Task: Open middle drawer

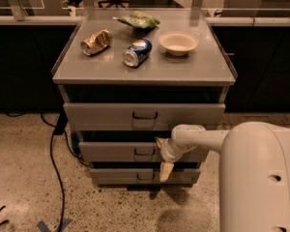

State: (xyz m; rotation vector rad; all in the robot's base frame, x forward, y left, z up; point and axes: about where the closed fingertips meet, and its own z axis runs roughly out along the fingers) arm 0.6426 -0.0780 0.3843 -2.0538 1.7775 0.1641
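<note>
End effector (163,158) sits right against the middle drawer (111,152), just right of its loop handle (145,152). It's spread wide open. The drawer lies between the cabinet's upper and lower drawers.

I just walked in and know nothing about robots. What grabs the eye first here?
The bulky white robot arm fills the lower right, its end effector at the middle drawer front, just right of the handle. On top of the grey cabinet lie a crushed can, a blue can on its side, a white bowl and a green bag.
</note>
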